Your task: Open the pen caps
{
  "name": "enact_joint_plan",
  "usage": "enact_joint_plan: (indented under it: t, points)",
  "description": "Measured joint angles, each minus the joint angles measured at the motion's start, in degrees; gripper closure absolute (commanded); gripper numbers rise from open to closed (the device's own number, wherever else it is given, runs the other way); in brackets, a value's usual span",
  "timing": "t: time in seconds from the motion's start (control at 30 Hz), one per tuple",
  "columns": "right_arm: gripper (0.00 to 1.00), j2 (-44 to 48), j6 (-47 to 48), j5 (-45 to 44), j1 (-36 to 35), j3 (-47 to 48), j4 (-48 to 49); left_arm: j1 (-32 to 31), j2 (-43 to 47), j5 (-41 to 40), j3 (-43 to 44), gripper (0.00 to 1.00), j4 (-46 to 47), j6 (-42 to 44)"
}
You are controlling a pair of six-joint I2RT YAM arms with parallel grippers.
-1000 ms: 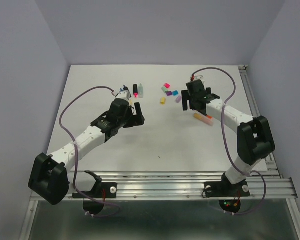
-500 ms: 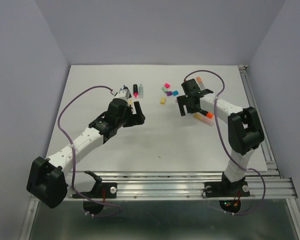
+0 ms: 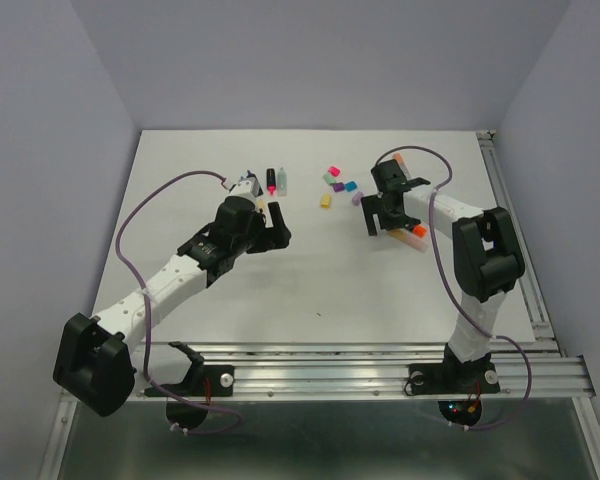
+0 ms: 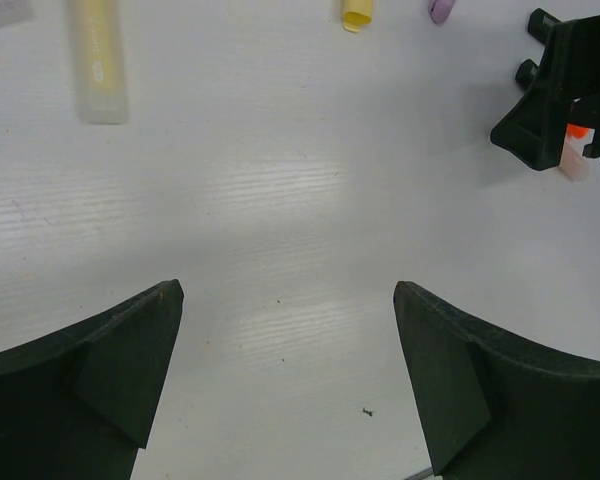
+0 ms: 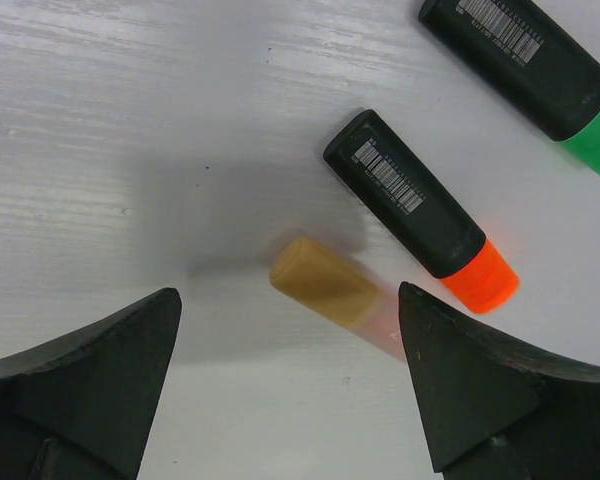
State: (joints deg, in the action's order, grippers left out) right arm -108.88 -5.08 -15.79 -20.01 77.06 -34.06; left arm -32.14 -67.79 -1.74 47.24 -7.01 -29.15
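Several small pen caps [image 3: 337, 184], pink, green, blue, purple, yellow and lilac, lie loose at the back middle of the table. My right gripper [image 5: 288, 300] is open and points down over a pastel pen with a tan-orange cap [image 5: 325, 280], which lies between the fingers without touching them. Just beyond it lie a black pen with an orange end [image 5: 410, 205] and a black pen with a green end [image 5: 525, 60]. My left gripper [image 4: 287, 290] is open over bare table. A yellow pen [image 4: 100, 60], a yellow cap [image 4: 358, 13] and a lilac cap [image 4: 441, 10] lie ahead of it.
A black pen with a pink tip [image 3: 271, 180] and a pale green pen [image 3: 282, 181] lie at the back, left of the caps. The right gripper [image 3: 383, 222] stands right of the left gripper [image 3: 280, 225]. An aluminium rail [image 3: 380, 365] runs along the near edge.
My right arm has folded its elbow in and the right gripper has shifted slightly toward the near side, over the pastel pen. The left arm has hardly moved.
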Motion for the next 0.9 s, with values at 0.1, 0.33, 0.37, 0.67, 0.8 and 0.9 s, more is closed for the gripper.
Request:
enact_joint_plan:
  t: [0.1,0.33,0.37,0.67,0.8,0.9]
  points:
    - [0.07,-0.76,0.02,0.79,0.59,0.0,-0.04,0.0,-0.02,-0.02,0.0,0.01,0.02,0.13]
    - [0.19,-1.31,0.11,2.56,1.25,0.0,-0.04,0.0,-0.22,-0.13,0.0,0.01,0.22,0.17]
    - [0.22,-1.31,0.15,2.8,1.31,-0.02,-0.02,0.0,-0.28,-0.17,-0.02,0.01,0.24,0.17]
    - [0.23,-1.31,0.83,4.24,2.56,-0.22,0.02,0.0,-0.39,-0.26,-0.02,0.01,0.35,0.2]
    - [0.22,-1.31,3.23,5.18,3.06,-0.63,0.13,0.0,-0.39,-0.24,-0.04,0.01,0.37,0.22]
    - [0.22,-1.07,6.62,6.6,3.17,-1.66,0.74,0.0,-0.39,-0.24,-0.37,0.01,0.79,0.26]
